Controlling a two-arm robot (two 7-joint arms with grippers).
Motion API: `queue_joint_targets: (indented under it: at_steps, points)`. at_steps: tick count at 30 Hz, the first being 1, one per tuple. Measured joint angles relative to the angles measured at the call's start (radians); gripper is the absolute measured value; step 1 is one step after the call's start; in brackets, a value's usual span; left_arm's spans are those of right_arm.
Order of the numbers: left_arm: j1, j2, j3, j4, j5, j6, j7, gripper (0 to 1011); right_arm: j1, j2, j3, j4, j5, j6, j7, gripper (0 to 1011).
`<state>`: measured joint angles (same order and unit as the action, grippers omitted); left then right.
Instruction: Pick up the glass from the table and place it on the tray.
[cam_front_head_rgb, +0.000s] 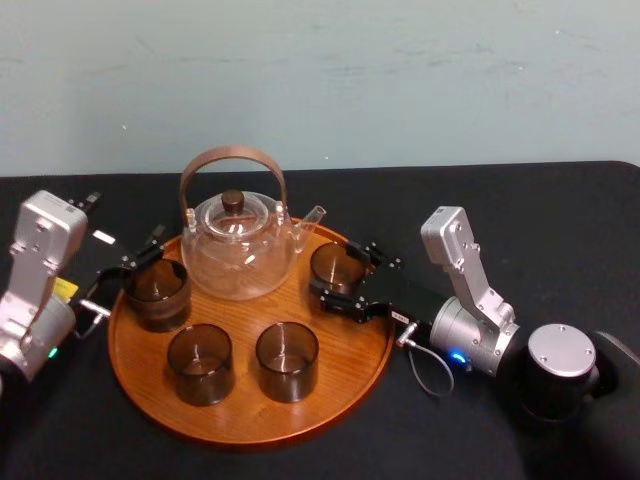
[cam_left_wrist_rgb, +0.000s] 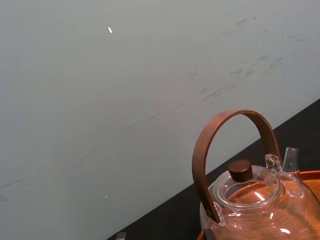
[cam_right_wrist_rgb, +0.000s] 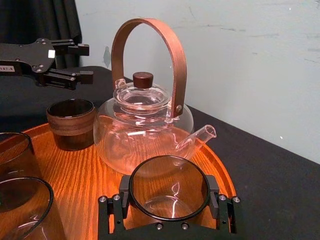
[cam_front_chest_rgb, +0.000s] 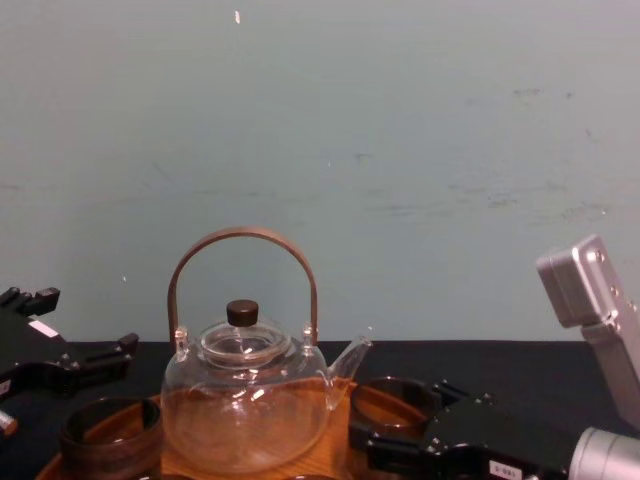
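The round wooden tray (cam_front_head_rgb: 240, 412) lies in the middle of the black table. A clear smoky glass (cam_front_head_rgb: 338, 268) stands at its right rim, beside the teapot's spout. My right gripper (cam_front_head_rgb: 340, 272) is shut on this glass; in the right wrist view its black pads (cam_right_wrist_rgb: 124, 194) press both sides of the glass (cam_right_wrist_rgb: 169, 187), low over the tray's wood (cam_right_wrist_rgb: 75, 165). Over the tray's left rim my left gripper (cam_front_head_rgb: 135, 257) hangs open and empty, just behind a darker glass (cam_front_head_rgb: 157, 292). From the right wrist camera the left gripper (cam_right_wrist_rgb: 84, 62) shows farther off.
A glass teapot (cam_front_head_rgb: 238, 245) with a brown arched handle stands at the back of the tray. Two more glasses (cam_front_head_rgb: 200, 362) (cam_front_head_rgb: 287, 360) sit at the tray's front. A loose cable (cam_front_head_rgb: 430, 372) loops by the right wrist. A pale wall rises behind the table.
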<state>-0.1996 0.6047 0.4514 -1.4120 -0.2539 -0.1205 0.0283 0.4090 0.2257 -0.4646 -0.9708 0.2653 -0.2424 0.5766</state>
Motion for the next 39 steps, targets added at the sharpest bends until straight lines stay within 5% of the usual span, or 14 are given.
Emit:
queue_joint_targets:
  at_steps: [39]
  points:
    - [0.0, 0.0, 0.0, 0.0, 0.0, 0.0, 0.0, 1001, -0.018, 0.012, 0.019, -0.031, 0.036, -0.006, 0.019, 1003]
